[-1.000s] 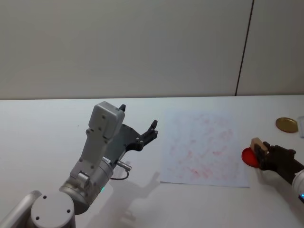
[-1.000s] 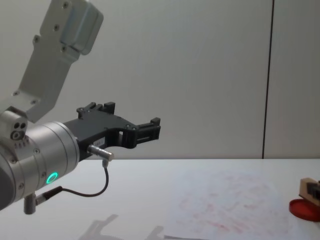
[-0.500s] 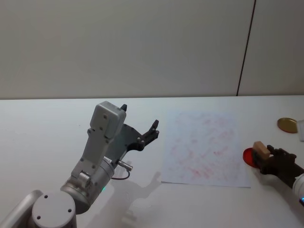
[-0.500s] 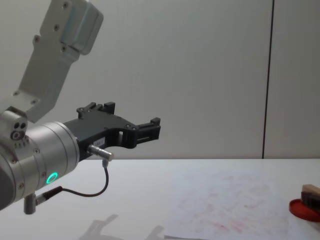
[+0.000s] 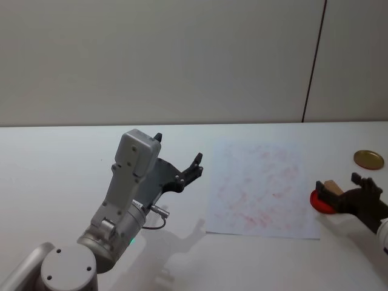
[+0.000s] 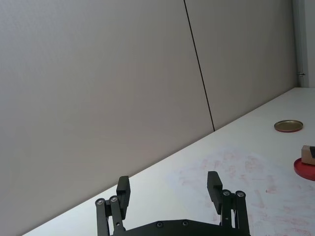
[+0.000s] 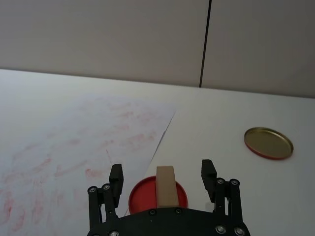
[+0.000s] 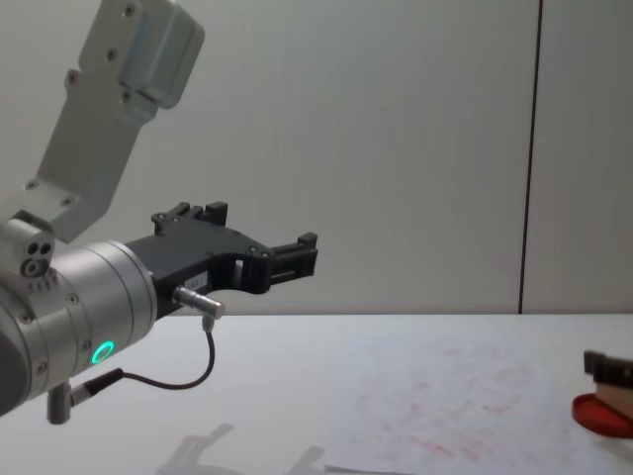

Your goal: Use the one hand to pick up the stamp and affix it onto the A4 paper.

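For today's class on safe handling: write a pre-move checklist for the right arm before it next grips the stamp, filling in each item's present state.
1. Right gripper jaws open: ok.
2. Stamp between the jaws: ok.
3. Stamp rests on the red ink pad: ok.
4. Stamp face inked: cannot tell.
5. A4 paper flat beside the pad: ok.
6. Left gripper raised, away from the paper, jaws open: ok.
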### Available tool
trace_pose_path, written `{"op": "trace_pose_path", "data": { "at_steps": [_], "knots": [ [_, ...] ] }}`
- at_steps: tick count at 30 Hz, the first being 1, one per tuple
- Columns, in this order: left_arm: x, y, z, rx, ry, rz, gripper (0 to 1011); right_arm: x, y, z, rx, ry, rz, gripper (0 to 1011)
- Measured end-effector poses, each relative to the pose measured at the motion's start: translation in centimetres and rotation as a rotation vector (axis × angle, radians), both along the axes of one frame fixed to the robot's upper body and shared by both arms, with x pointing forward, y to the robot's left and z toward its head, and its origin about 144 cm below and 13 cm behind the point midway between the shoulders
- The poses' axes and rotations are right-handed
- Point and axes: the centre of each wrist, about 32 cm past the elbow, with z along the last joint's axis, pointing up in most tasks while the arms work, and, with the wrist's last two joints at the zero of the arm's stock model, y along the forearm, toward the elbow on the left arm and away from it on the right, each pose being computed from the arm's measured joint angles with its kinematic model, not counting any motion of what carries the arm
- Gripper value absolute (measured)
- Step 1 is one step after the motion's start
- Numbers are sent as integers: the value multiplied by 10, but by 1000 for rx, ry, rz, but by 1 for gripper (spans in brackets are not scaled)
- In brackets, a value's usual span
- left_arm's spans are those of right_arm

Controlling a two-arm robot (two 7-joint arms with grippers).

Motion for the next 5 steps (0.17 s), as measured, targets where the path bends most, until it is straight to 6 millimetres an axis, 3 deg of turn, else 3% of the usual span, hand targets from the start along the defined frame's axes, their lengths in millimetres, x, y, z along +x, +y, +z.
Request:
{"op": "trace_pose_path", "data": {
  "at_steps": [3, 5],
  "knots": [
    [0, 0, 0, 0, 0, 0, 993, -4, 0, 6, 10, -42, -6, 1001],
    [0, 0, 0, 0, 0, 0, 993, -5, 1, 8, 14, -58, -8, 1001]
  ]
}}
